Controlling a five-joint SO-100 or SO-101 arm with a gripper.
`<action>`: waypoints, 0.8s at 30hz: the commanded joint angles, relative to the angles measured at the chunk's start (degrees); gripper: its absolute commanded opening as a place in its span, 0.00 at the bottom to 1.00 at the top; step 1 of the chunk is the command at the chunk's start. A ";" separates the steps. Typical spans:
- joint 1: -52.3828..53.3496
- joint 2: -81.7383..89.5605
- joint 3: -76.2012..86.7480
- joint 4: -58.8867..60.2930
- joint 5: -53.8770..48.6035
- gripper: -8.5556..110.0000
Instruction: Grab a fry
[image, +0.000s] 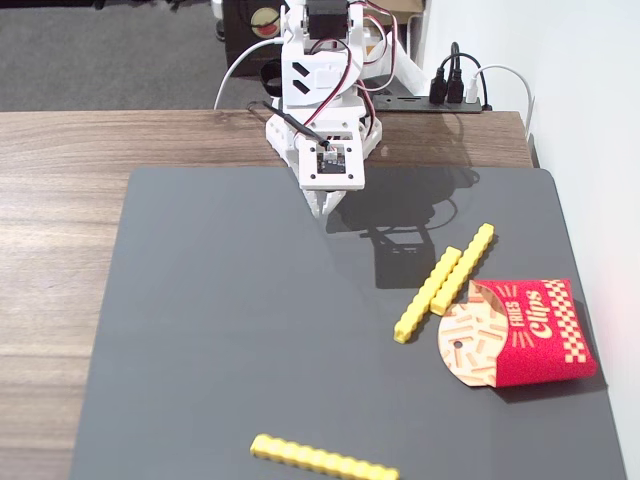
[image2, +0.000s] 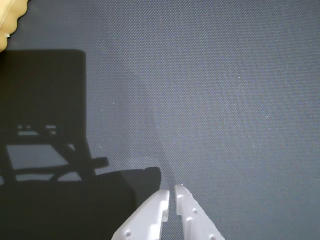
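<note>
The fry (image: 323, 460) is a long bright-yellow studded bar lying flat near the front edge of the dark mat, left of centre in the fixed view. It is out of the wrist view. My white gripper (image: 322, 206) hangs at the far side of the mat, close to the arm's base and far from the fry. In the wrist view the gripper (image2: 171, 189) points at bare mat, its jaws almost together with nothing between them.
Two shorter yellow bars (image: 444, 281) lie side by side at the right, touching the red-and-tan fries carton (image: 520, 332). A pale bumpy edge (image2: 11, 15) shows in the wrist view's top left corner. The mat (image: 220, 330) lies on a wooden table (image: 60, 210).
</note>
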 joint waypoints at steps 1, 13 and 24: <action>1.67 -5.01 4.04 -5.71 -5.36 0.08; 1.76 -5.80 2.99 -5.62 -5.36 0.08; 3.96 -14.33 -8.17 -4.22 -5.54 0.08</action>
